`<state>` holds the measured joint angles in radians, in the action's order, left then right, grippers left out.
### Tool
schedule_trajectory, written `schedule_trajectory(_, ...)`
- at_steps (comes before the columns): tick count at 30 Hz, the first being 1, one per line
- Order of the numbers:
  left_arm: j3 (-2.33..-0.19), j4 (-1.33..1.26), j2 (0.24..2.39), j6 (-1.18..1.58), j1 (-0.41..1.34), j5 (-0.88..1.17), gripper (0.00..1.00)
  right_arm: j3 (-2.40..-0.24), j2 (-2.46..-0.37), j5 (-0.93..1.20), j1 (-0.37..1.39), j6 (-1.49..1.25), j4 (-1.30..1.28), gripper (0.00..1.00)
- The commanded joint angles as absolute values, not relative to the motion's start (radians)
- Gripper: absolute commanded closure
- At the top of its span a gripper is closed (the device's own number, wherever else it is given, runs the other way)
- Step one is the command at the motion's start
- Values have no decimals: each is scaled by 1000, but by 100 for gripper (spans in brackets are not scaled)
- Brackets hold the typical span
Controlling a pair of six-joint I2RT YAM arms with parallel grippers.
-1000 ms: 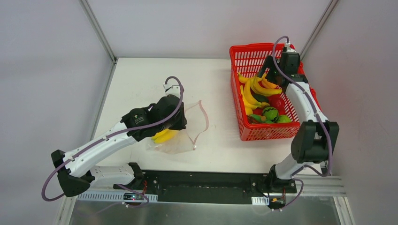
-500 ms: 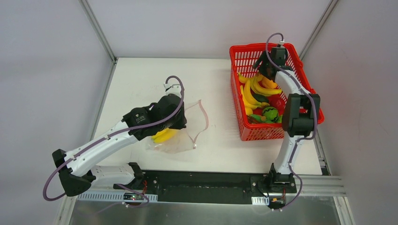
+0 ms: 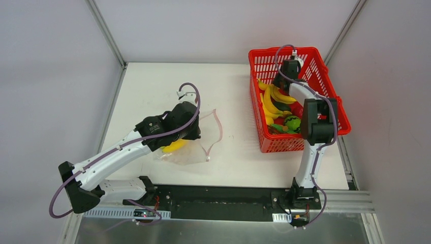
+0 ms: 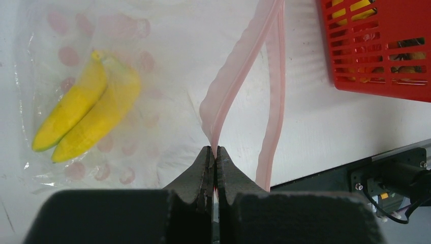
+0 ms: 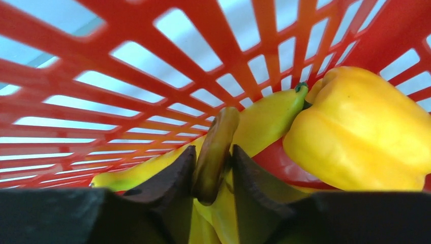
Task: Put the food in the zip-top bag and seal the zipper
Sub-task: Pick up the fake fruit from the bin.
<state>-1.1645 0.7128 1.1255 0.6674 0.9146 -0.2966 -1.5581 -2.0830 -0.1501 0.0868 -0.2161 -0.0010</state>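
Currently, the left fingers [image 4: 214, 151] are pressed together on the zipper [image 4: 231, 76], pinching one lip of the pink strip where it bends. The other lip runs just beside it, and the two stand apart, so the mouth of the bag [image 4: 152, 56] gapes open. The bag lies flat on the white table [image 3: 152, 86], left of the middle and in front of the left arm. A pair of yellow bananas [image 4: 84, 119], joined at one end, lies inside it. They show through the dotted plastic toward the closed end, well away from the zipper.

The red basket [image 3: 260, 101] stands at the far right of the table, apart from the bag. The right fingers [image 5: 213, 155] are down inside it near its far wall, clamped on the brown stem [image 5: 216, 137] of a bunch of bananas [image 5: 147, 177]. The stem sits between the two dark fingers and touches both. Another banana with a green tip [image 5: 269, 114] lies behind the stem. A yellow pepper [image 5: 366, 132] sits just beside it, to the right in the wrist view, close to the basket's lattice wall. From above, more yellow bananas, a green round piece [image 3: 291, 123] and some red bits fill the near half of the basket, partly hidden by the right arm.
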Motion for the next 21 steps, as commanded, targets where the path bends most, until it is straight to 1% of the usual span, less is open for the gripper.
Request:
schedule_trajectory(1, -1159, 694, 1111, 656, 906, -294, 100, -1498, -2012, -135, 81, -191, 119, 77)
schedule_trajectory(4, -1148, 694, 1103, 666, 906, -294, 100, -1454, -1941, -92, 81, -197, 152, 86)
schedule_trajectory(5, -1142, 690, 1097, 670, 906, -294, 100, -1443, -1902, -74, 81, -200, 155, 88)
schedule_trajectory(10, -1130, 689, 1076, 677, 906, -295, 100, -1358, -1711, -9, 80, -242, 160, 90)
schedule_trajectory(15, -1122, 695, 1070, 682, 905, -290, 100, -1212, -1512, 48, 76, -270, 224, 91)
schedule_trajectory(18, -1121, 694, 1069, 686, 906, -287, 100, -1140, -1408, 94, 69, -303, 244, 95)
schedule_trajectory(21, -1119, 688, 1068, 693, 905, -289, 100, -1106, -1331, 205, 61, -338, 233, 97)
